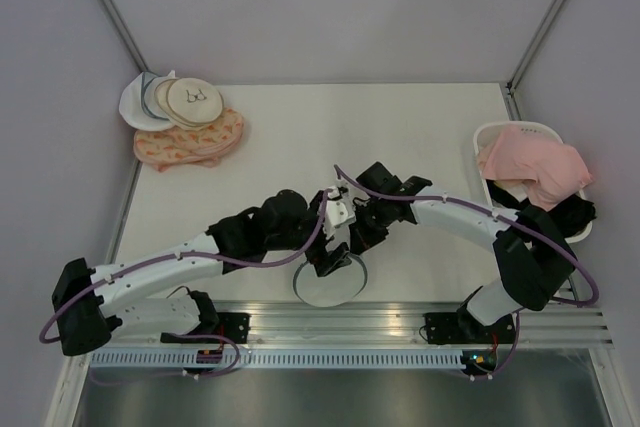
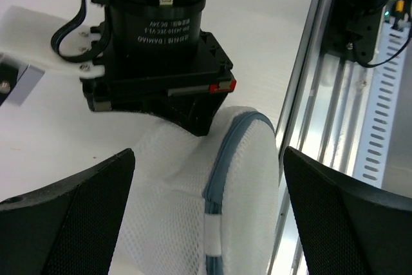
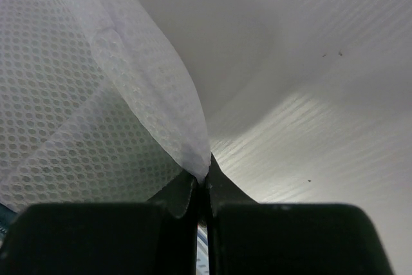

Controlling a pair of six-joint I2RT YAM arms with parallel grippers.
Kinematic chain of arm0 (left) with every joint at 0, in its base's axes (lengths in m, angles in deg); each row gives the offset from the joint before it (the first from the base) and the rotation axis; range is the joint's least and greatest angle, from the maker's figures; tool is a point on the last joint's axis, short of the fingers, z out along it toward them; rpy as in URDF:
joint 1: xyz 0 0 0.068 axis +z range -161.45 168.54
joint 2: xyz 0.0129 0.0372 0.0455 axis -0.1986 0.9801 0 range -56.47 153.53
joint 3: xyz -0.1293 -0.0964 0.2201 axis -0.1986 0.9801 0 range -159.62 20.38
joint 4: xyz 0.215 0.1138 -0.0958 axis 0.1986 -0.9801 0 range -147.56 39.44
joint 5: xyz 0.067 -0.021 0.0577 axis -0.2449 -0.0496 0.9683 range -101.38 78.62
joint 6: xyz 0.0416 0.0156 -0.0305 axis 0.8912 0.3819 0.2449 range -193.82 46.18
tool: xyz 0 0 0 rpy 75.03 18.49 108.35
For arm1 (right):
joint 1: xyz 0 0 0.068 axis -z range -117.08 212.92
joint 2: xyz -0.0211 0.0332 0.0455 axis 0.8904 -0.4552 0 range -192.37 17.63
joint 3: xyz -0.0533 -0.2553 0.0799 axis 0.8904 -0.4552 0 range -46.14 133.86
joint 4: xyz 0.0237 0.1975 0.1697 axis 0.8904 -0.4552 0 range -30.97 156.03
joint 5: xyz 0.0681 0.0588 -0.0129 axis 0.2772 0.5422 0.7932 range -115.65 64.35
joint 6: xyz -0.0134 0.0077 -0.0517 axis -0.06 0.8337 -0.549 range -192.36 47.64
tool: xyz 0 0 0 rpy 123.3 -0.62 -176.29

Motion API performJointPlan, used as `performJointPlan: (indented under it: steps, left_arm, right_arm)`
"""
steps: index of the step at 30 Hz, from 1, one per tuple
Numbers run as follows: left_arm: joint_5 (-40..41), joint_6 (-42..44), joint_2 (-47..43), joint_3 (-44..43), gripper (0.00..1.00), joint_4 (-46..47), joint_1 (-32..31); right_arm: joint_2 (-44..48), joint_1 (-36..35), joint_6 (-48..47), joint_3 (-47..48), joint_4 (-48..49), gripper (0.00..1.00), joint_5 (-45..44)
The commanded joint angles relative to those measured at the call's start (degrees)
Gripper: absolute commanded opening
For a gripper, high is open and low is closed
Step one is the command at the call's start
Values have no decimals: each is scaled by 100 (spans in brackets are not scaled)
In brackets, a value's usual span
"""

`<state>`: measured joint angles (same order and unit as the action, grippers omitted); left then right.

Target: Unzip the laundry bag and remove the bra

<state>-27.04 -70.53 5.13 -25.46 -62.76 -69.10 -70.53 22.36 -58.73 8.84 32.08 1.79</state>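
1. Two robot arms reach in over a white table (image 1: 350, 137) and meet near its front edge, at the middle.
2. One laundry bag (image 1: 330, 285) lies there, between the two arm bases and just beside the metal rail (image 1: 400, 315) along the near edge.
3. The laundry bag is a small round pouch of white honeycomb mesh. One grey-blue zipper (image 2: 225, 159) curves around its rim, with a short white band across the tape. What is inside does not show through the mesh.
4. The left gripper (image 2: 209, 159) hangs over the bag with its jaws spread wide, one black finger on each side of it, holding nothing.
5. The right gripper (image 3: 205, 178) has its jaws pressed together on a raised fold of the bag's mesh. The pinched cloth lifts into a peak.
6. In the far left corner sits one pile of round pouches: a pink patterned bag (image 1: 190, 145) at the bottom, cream and white discs (image 1: 185, 99) on top. Their exact number cannot be told.
7. At the right edge stands one white basket (image 1: 500, 132). It holds one pink garment (image 1: 535, 167), and one black garment (image 1: 572, 215) just beside it.
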Motion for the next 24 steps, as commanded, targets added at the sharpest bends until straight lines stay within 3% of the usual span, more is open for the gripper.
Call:
performJointPlan:
  steps: [1, 4, 15, 17, 18, 20, 21, 23, 24]
  left_arm:
    - [1353, 725, 386, -442, 100, -212, -536]
    - [1900, 901, 703, -548, 100, -273, -782]
    - [1857, 1086, 1144, -698, 96, -730, -1003]
    - [1647, 1104, 1143, -741, 86, -844, -1003]
    - [1593, 1104, 1161, -820, 72, -906, -1003]
    - [1592, 1077, 1231, -917, 56, -1134, -1003]
    - [1427, 1069, 1257, -987, 43, -1187, -1003]
    - [1286, 1051, 1275, -1014, 32, -1231, -1003]
    - [1250, 1042, 1310, -1023, 11, -1240, -1003]
  right_arm:
    - [97, -224, -106, 259, -226, 0, -186]
    - [106, -356, -132, 303, -270, 0, -204]
    - [256, -427, -211, 285, -331, 0, -116]
    - [264, -427, -203, 276, -331, 0, -125]
    - [264, -427, -194, 268, -331, 0, -169]
    - [282, -427, -176, 268, -314, 1, -169]
    - [291, -427, -168, 259, -287, 0, -195]
    - [308, -427, -124, 268, -252, 1, -195]
    - [326, -427, -106, 268, -235, 0, -195]
